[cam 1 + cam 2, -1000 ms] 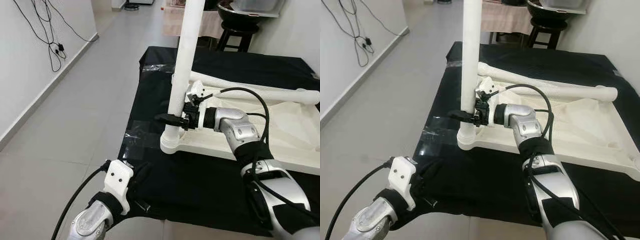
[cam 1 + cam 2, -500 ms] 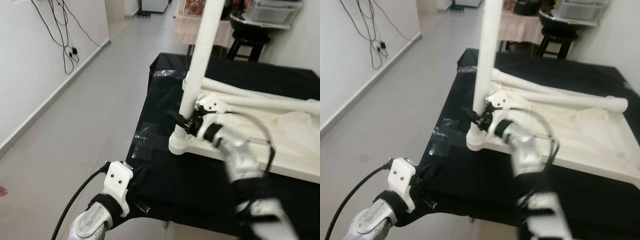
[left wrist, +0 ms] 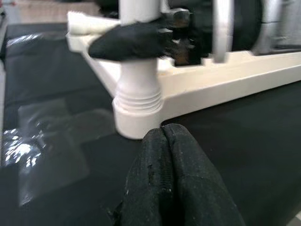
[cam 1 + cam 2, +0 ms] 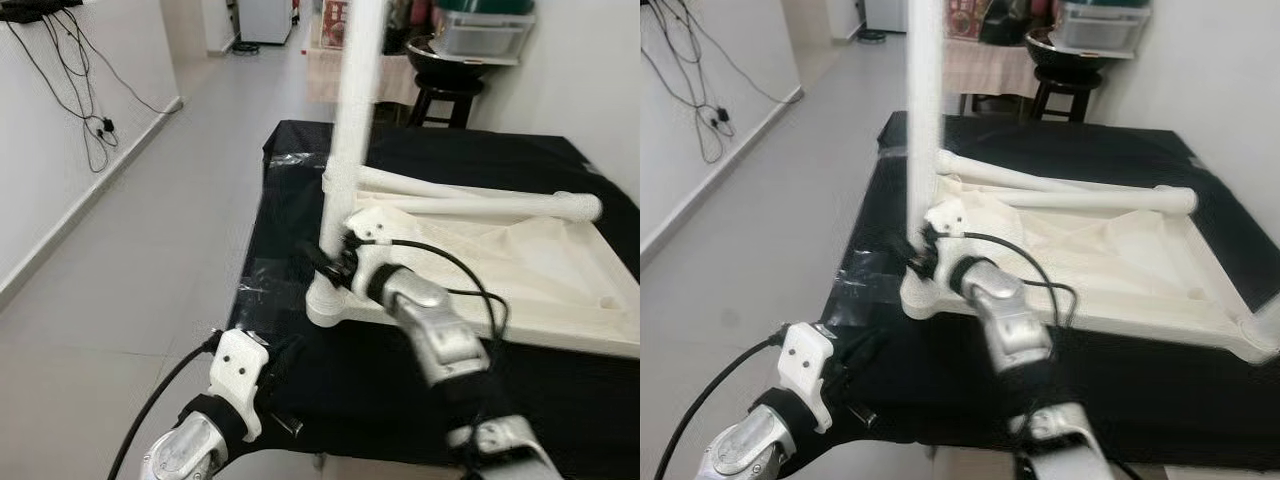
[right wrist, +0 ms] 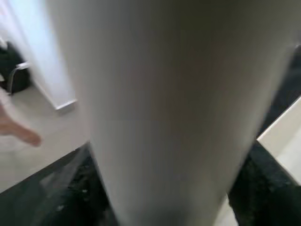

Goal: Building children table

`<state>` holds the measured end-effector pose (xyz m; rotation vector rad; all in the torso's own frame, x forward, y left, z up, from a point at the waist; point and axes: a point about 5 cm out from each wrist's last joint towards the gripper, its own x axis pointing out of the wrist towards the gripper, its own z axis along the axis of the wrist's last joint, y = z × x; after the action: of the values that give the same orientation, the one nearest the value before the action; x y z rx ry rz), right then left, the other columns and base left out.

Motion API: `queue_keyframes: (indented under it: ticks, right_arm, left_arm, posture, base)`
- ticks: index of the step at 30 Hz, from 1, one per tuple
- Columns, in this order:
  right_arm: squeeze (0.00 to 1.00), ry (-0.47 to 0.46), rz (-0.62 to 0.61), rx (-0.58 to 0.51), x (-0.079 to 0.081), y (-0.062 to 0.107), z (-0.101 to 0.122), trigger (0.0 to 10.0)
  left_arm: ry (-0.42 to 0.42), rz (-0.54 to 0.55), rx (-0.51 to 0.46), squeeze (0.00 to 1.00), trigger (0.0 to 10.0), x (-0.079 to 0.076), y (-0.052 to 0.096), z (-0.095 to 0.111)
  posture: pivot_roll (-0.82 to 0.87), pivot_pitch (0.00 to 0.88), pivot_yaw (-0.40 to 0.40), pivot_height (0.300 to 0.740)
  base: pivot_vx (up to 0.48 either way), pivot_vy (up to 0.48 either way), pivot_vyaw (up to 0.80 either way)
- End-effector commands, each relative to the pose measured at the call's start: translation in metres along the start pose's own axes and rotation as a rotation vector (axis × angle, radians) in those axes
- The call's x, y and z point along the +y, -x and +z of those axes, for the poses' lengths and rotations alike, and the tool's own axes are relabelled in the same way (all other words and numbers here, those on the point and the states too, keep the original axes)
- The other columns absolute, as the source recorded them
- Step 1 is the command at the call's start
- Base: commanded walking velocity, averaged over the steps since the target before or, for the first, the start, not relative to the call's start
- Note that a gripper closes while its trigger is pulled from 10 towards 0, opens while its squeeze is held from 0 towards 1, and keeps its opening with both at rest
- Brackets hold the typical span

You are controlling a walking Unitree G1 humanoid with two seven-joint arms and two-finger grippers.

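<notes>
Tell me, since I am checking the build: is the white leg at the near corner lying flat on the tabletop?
No, the leg stands upright in the tabletop's corner socket, with the right tool around it.

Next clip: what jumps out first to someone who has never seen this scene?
A tall white table leg stands upright in the near left corner socket of the upturned white children's tabletop, which lies on a black-covered table. The right gripper clasps that leg low down, just above the socket. The left gripper, fingers together, hovers low over the black cover near the same corner.
</notes>
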<state>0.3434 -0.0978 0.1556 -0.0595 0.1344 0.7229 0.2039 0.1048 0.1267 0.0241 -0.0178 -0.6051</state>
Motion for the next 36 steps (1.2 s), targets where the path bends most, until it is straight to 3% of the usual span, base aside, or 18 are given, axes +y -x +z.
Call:
queue_keyframes:
  ticks: [1,2,3,4,8,18,19,30,33,35,36]
  right_arm:
    - [1.00,0.030,0.118,-0.025,-0.011,0.004,0.011,10.0]
    - [0.93,0.064,0.175,-0.038,-0.021,0.007,0.019,10.0]
    - [0.93,0.086,0.204,-0.045,-0.026,0.008,0.023,10.0]
    - [0.00,0.104,0.241,-0.048,-0.034,0.010,0.029,10.0]
    - [0.00,0.119,0.330,-0.046,-0.046,0.010,0.042,10.0]
    - [0.00,0.109,0.465,0.015,-0.052,0.006,0.051,10.0]
    - [0.00,0.089,0.470,0.020,-0.055,0.008,0.052,0.0]
    - [0.00,0.049,0.453,0.008,-0.066,0.018,0.044,0.0]
    - [0.00,0.039,0.304,-0.051,-0.069,0.039,0.015,0.0]
    - [0.00,0.000,0.140,-0.049,-0.058,0.041,-0.001,0.0]
    - [0.00,0.000,0.140,-0.049,-0.058,0.041,-0.001,0.0]
  left_arm:
    - [-0.001,-0.010,0.006,0.00,10.0,-0.001,-0.002,-0.002]
    - [0.001,-0.013,0.006,0.00,10.0,-0.001,-0.002,-0.002]
    - [0.001,-0.015,0.005,0.00,10.0,-0.001,-0.003,-0.002]
    - [0.002,-0.017,0.005,0.00,10.0,-0.002,-0.003,-0.003]
    - [0.002,-0.016,0.003,0.00,10.0,-0.002,-0.004,-0.003]
    - [-0.001,-0.013,0.006,0.00,10.0,-0.005,-0.004,-0.004]
    - [-0.001,-0.012,0.007,0.00,10.0,-0.005,-0.003,-0.004]
    - [0.001,-0.012,0.007,0.00,10.0,-0.007,-0.002,-0.004]
    - [0.006,-0.015,0.005,0.00,10.0,-0.007,0.000,-0.002]
    - [0.007,-0.015,0.004,0.00,10.0,-0.006,0.001,-0.002]
    - [0.007,-0.015,0.004,0.00,10.0,-0.006,0.001,-0.002]
  posture:
    - [0.05,0.043,-0.081,0.740]
    - [0.05,0.042,-0.081,0.740]
    - [0.05,0.042,-0.081,0.740]
    - [0.05,0.039,-0.088,0.740]
    - [0.06,0.037,-0.092,0.740]
    - [0.09,0.033,-0.106,0.740]
    - [0.09,0.035,-0.107,0.740]
    - [0.08,0.045,-0.101,0.740]
    - [0.06,0.066,-0.090,0.740]
    - [0.06,0.072,-0.090,0.740]
    - [0.06,0.072,-0.090,0.740]
  base:
    - [0.000,0.000,0.00]
    - [0.000,0.000,0.00]
    - [0.000,0.000,0.00]
    - [0.000,0.000,0.00]
    - [0.000,0.000,0.00]
    - [0.000,0.000,0.00]
    - [0.000,0.000,0.00]
    - [0.000,0.000,0.00]
    - [0.000,0.000,0.00]
    - [0.000,0.000,0.00]
    - [0.000,0.000,0.00]
